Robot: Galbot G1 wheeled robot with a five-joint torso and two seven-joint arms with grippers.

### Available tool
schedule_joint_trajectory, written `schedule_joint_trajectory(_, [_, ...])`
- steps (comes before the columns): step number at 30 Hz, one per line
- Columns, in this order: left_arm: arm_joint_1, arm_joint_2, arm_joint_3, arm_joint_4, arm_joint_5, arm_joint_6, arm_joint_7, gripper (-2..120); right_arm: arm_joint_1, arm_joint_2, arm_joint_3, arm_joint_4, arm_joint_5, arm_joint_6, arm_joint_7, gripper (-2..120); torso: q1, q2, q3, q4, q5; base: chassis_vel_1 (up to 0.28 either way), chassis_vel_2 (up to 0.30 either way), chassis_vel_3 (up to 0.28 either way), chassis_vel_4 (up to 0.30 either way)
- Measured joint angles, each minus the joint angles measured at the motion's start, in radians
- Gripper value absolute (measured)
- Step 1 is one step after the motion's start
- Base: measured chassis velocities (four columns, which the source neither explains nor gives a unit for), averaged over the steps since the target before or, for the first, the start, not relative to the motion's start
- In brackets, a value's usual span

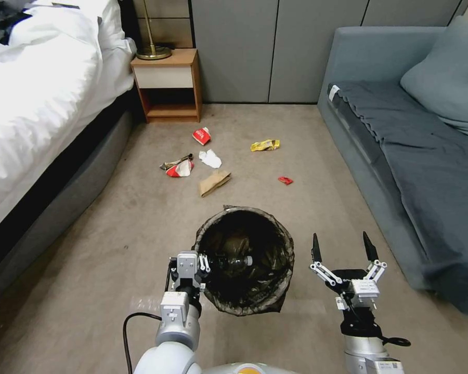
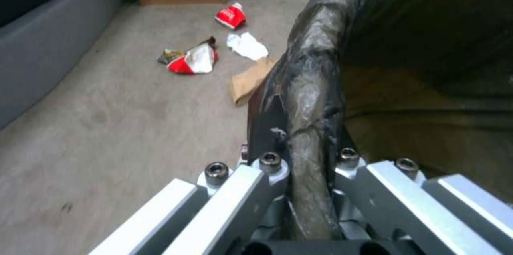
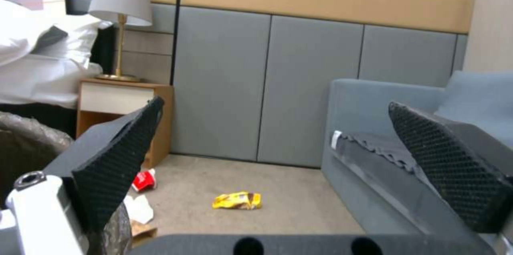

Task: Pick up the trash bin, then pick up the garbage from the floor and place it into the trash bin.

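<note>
My left gripper [image 1: 203,262] is shut on the near-left rim of the trash bin [image 1: 282,244], whose dark liner bag folds over the edge [image 2: 315,58]. A clear plastic bottle [image 1: 234,261] lies inside it. My right gripper [image 1: 341,244] stands open with nothing between its fingers, just right of the bin. Garbage lies on the floor [image 1: 88,270] beyond the bin: a brown paper bag [image 1: 214,182], a white tissue [image 1: 210,158], red-and-white wrappers [image 1: 179,168] [image 1: 202,135], a yellow wrapper [image 1: 265,145] [image 3: 238,200] and a small red scrap [image 1: 285,180].
A bed [image 1: 41,104] runs along the left. A wooden nightstand [image 1: 167,85] with a lamp stands against the grey wall panels. A grey-blue sofa [image 1: 416,156] lines the right side. Open carpet lies between them.
</note>
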Motion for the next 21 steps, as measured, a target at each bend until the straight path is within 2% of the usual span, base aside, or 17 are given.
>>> schedule_joint_trajectory(13, [0.0,0.002,-0.001,-0.002,-0.001,-0.001,0.001,0,-0.003,-0.003,-0.001,0.0,0.0,0.002,-0.008,100,0.0,0.0,0.0,0.0,-0.0002,-0.247,0.255,0.245,-0.237])
schedule_joint_trajectory(15, [0.0,0.002,0.0,-0.002,-0.001,-0.001,0.001,0,-0.004,-0.003,-0.002,0.0,0.0,0.002,-0.008,100,0.0,0.0,0.0,0.0001,0.0008,-0.237,0.248,0.223,-0.246])
schedule_joint_trajectory(21, [-0.003,0.004,-0.002,-0.003,-0.002,-0.001,0.001,0,-0.005,-0.004,-0.002,0.003,0.0,0.003,-0.009,100,0.0,0.0,0.0,-0.0001,-0.0004,-0.239,0.249,0.23,-0.231])
